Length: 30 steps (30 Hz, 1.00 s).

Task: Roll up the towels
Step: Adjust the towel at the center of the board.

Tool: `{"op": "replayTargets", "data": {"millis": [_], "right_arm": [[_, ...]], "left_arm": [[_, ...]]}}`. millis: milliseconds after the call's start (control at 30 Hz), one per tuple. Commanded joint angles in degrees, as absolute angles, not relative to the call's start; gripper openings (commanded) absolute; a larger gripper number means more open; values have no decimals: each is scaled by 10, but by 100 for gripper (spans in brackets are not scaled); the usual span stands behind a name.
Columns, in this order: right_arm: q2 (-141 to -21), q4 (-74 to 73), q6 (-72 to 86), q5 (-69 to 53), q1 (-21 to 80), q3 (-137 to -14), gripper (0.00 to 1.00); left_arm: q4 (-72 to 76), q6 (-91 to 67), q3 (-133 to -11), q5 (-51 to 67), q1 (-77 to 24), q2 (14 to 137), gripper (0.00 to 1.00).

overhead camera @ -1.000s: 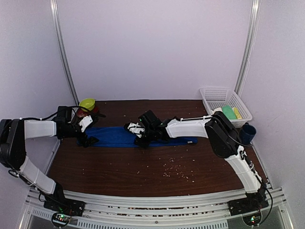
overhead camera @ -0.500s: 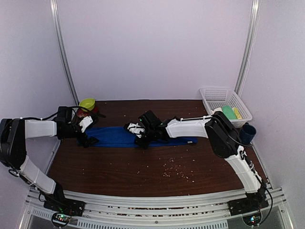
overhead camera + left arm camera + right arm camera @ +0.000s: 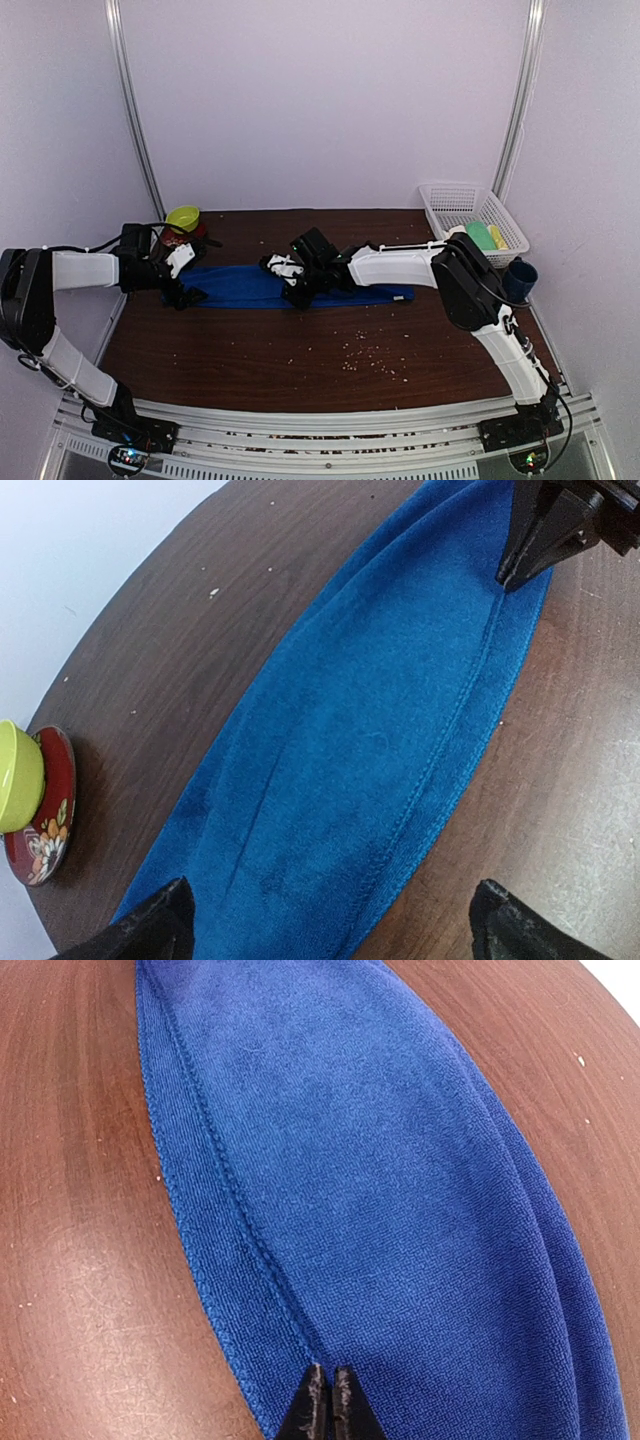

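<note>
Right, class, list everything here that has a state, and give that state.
blue towel: lying flat, folded lengthwise.
left claw: open, straddling the towel's end.
right claw: shut on the towel's hem.
basket: upright, part filled.
green bowl: sitting on a red saucer.

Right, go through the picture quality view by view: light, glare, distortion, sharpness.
Top external view: soft, even light, no glare, but coarse; the crumbs on the table are mere specks. Left wrist view: heavy fisheye bends the table edge; the blue towel is sharp, stitching and all. Right wrist view: a pale sheen on the wood at left; the weave is crisp, the right gripper dark.
</note>
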State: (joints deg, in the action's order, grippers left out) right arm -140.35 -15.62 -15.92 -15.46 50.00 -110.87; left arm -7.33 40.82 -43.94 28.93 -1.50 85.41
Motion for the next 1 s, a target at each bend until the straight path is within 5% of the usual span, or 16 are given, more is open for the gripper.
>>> {"op": "replayTargets", "data": {"millis": [0,967], "right_arm": [[-1413,-162,-147,-147,497,-1124,3],[-1368,-149,-150,-198,498,-1085,0]], "left_arm": [[-54,403,-434,294,-13,858,98],[-54,402,-435,297,-15,862,98]]}}
